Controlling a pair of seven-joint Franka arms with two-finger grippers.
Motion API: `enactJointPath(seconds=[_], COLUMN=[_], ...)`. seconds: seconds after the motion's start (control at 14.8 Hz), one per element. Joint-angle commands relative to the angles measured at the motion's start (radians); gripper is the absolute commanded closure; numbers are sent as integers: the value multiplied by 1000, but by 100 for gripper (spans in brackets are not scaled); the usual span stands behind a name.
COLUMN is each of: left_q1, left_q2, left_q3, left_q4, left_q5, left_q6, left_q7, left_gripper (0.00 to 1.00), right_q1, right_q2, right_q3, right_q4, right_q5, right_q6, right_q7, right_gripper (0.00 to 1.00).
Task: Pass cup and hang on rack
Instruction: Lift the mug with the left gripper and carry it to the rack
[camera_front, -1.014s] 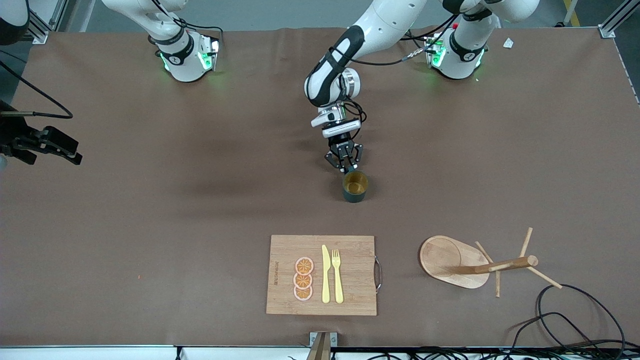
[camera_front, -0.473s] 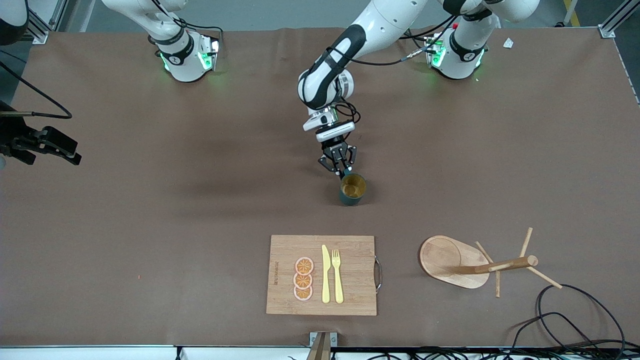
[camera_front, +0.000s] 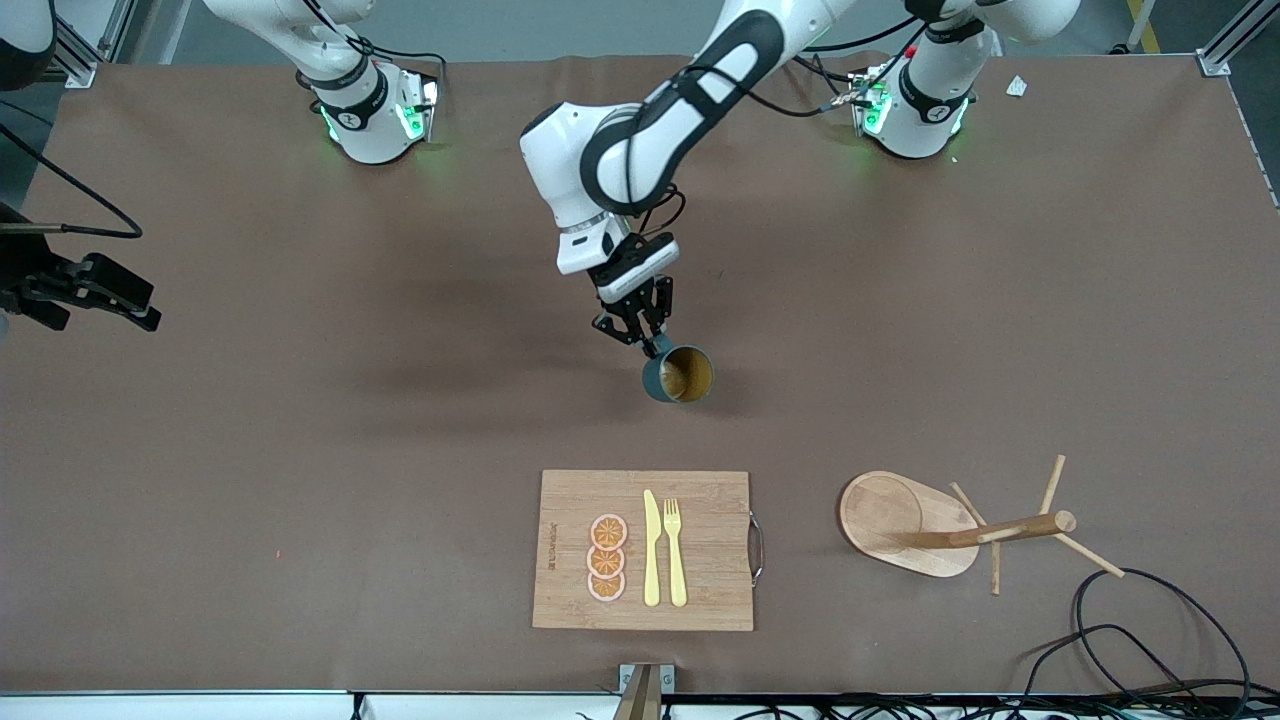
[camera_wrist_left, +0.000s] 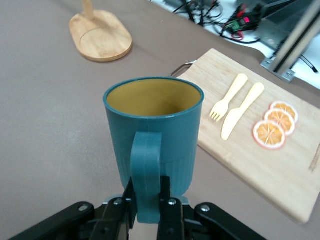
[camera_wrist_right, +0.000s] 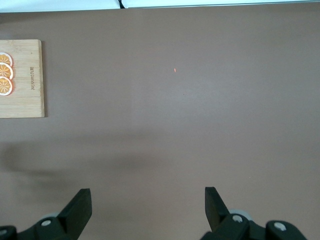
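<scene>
The cup (camera_front: 680, 375), dark teal with a mustard-yellow inside, hangs tilted over the middle of the table. My left gripper (camera_front: 645, 340) is shut on its loop handle. In the left wrist view the cup (camera_wrist_left: 155, 130) fills the middle, with the handle pinched in my left gripper (camera_wrist_left: 147, 200). The rack (camera_front: 1010, 528) stands on its oval base near the front camera, toward the left arm's end; its base shows in the left wrist view (camera_wrist_left: 100, 35). My right gripper (camera_front: 135, 305) waits open and empty at the right arm's end; in its own view it (camera_wrist_right: 147, 205) is over bare table.
A bamboo cutting board (camera_front: 700, 500) with a yellow knife (camera_front: 651, 550), a fork (camera_front: 675, 550) and orange slices (camera_front: 607, 558) lies near the front camera, nearer than the cup. Black cables (camera_front: 1130, 640) lie at the near corner by the rack.
My left arm has swung toward the right arm's end and turned its wrist. The cup has moved that way with it and tipped over onto a slant. The right arm has not moved.
</scene>
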Motion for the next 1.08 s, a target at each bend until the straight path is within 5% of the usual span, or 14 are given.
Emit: enactJointPath(seconds=[0.0,1.01], left_q1=[87,588], left_q2=[-46,-135], left_q3=[-13,-17], left_q4=[61,149], left_q5=[-160,-999], left_q6=[0,3], left_q7=[101,658], left_gripper=[99,99], right_q1=[-9,-9], right_q2=[-26,-26], right_q3=[4,4], right_q4=[-24,-24], right_q5=[4,4], right_q6=[8,8], right_q7=[-5,-5], right_gripper=[0,0])
